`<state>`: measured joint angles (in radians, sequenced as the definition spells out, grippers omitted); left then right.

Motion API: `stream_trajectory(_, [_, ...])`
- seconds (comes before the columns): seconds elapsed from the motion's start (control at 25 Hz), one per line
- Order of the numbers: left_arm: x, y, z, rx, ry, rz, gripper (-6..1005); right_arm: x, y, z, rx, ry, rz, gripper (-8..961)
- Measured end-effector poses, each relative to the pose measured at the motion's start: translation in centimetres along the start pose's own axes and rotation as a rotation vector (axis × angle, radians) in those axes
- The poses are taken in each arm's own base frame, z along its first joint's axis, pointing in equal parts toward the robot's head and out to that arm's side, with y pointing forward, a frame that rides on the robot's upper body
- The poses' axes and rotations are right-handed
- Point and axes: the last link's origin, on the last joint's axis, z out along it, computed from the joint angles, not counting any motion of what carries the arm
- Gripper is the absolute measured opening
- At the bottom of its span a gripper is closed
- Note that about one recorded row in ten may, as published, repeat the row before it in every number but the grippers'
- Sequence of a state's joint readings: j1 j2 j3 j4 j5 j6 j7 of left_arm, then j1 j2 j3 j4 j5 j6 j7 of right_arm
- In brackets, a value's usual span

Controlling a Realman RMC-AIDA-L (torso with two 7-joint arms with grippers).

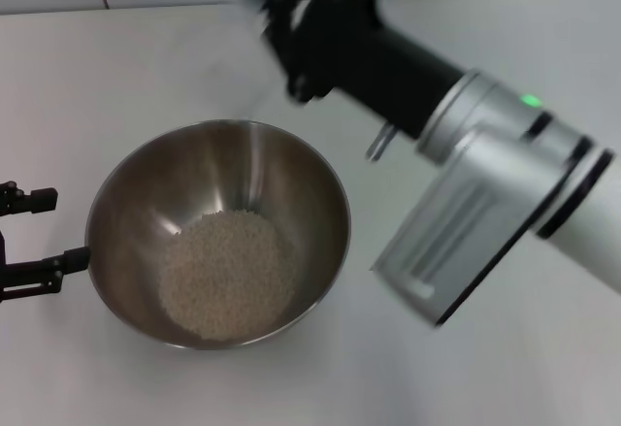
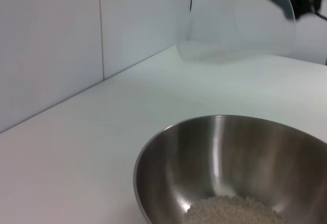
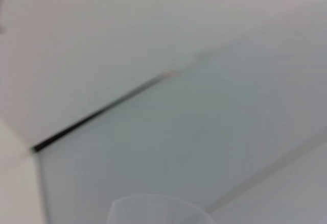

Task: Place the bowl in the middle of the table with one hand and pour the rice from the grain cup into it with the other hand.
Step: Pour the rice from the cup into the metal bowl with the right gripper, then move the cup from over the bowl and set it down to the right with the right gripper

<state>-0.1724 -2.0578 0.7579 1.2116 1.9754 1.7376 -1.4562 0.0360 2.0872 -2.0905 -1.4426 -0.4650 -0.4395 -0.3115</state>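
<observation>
The large round stainless-steel bowl [image 1: 218, 232] is set mid-bench on the plain white bench [image 1: 505, 368], pale rice [image 1: 225, 273] heaped inside. The left gripper [image 1: 34, 242] is parked spread beside its left rim. The small clear plastic grain cup [image 2: 237, 22], seemingly emptied, is held raised beyond the far rim by the right gripper [image 1: 291, 18], pinching it.

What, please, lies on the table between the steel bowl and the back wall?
Nothing rests there: in the left wrist view the table is bare from the bowl to the wall. Only the grain cup, held aloft, hangs above that stretch.

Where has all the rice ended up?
In the head view, the rice lies in a pale heap at the bottom of the steel bowl, mid-table, just right of the left tool.
</observation>
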Motion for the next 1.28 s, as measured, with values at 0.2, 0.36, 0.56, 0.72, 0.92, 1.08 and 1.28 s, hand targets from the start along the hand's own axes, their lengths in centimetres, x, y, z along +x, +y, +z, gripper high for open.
stream_trajectory(0.2, [0.0,0.1,0.0,0.000,0.004,-0.002,809,2.3,-1.5,-1.7,0.129,0.078,0.204,14])
stream_trajectory(0.36, [-0.1,0.1,0.0,-0.001,0.008,-0.006,809,4.2,-1.3,-3.3,0.188,0.147,0.327,14])
stream_trajectory(0.56, [-0.2,0.2,0.1,-0.002,0.011,-0.010,809,6.6,-0.8,-5.0,0.256,0.243,0.475,14])
stream_trajectory(0.72, [-0.2,0.2,0.1,-0.002,0.013,-0.011,810,8.3,-0.5,-5.8,0.301,0.316,0.594,15])
stream_trajectory(0.92, [-0.1,0.2,0.1,-0.002,0.022,-0.010,809,9.6,0.9,-6.3,0.305,0.371,0.700,15])
stream_trajectory(1.08, [-0.1,0.1,-0.1,0.013,0.042,-0.011,809,10.4,2.2,-6.3,0.288,0.386,0.808,15])
stream_trajectory(1.28, [-0.4,0.1,-0.6,0.025,0.070,-0.004,810,11.3,3.9,-6.2,0.255,0.416,0.889,14])
